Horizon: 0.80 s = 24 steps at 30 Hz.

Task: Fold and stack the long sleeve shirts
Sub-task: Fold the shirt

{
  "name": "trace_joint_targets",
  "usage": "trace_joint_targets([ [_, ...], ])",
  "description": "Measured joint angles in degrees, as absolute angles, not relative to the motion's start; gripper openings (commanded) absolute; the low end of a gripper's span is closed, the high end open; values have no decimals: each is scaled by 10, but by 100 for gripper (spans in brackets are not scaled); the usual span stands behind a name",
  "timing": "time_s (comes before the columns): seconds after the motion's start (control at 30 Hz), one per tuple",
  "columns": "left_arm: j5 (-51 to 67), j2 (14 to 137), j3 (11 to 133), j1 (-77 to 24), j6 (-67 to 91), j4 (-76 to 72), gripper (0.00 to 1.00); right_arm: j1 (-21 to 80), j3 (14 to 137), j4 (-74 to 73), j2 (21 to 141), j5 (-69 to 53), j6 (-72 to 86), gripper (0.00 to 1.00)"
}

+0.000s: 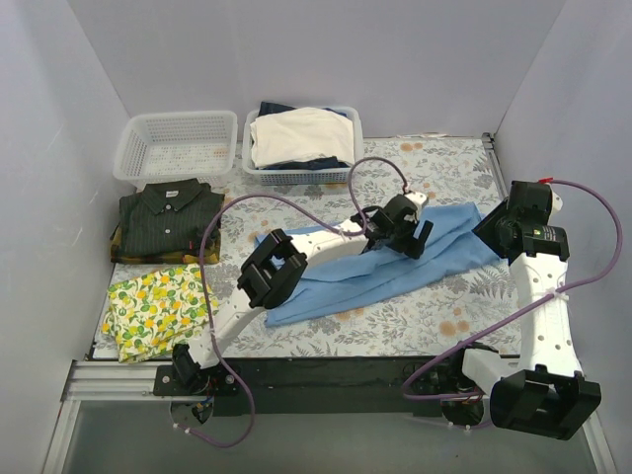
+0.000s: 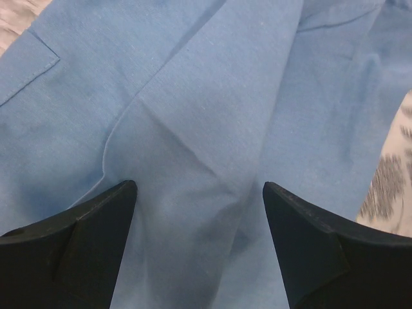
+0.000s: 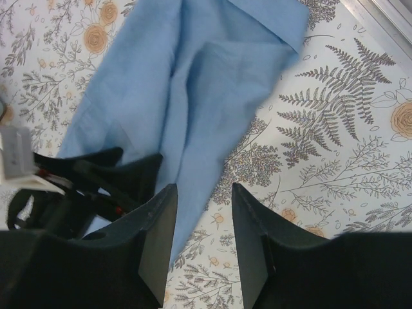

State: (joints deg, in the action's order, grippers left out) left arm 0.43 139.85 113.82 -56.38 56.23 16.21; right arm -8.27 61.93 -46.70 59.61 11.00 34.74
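Note:
The light blue shirt [image 1: 395,267] lies crumpled across the middle of the table; it also shows in the left wrist view [image 2: 206,116] and the right wrist view [image 3: 193,96]. The dark pinstriped shirt [image 1: 168,219] lies folded at the left. My left gripper [image 1: 407,234] hovers open over the blue shirt, its jaws wide apart and empty in its own view [image 2: 199,187]. My right gripper [image 1: 491,229] is open at the shirt's right end; in its own view [image 3: 203,190] it is above the shirt's edge, empty.
A yellow lemon-print cloth [image 1: 158,311] lies at the front left. An empty white basket [image 1: 176,146] and a basket with cream and dark garments [image 1: 301,143] stand at the back. The floral table cover [image 1: 444,316] shows at the right and front.

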Motion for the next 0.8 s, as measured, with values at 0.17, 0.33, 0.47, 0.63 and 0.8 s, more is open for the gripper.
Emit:
trace_joint_targets([
  [0.17, 3, 1465, 1251, -495, 605, 179, 83, -83, 617, -462, 601, 103, 341, 48],
  [0.33, 84, 1471, 1267, -409, 615, 176, 93, -83, 599, -444, 631, 64, 318, 49],
  [0.47, 162, 1423, 1199, -384, 604, 173, 96, -68, 576, -429, 662, 33, 300, 49],
  [0.63, 215, 1275, 1070, -392, 581, 165, 96, 55, 572, -405, 710, 28, 294, 49],
  [0.8, 199, 1110, 983, -399, 568, 159, 97, 202, 592, -380, 786, 29, 292, 49],
])
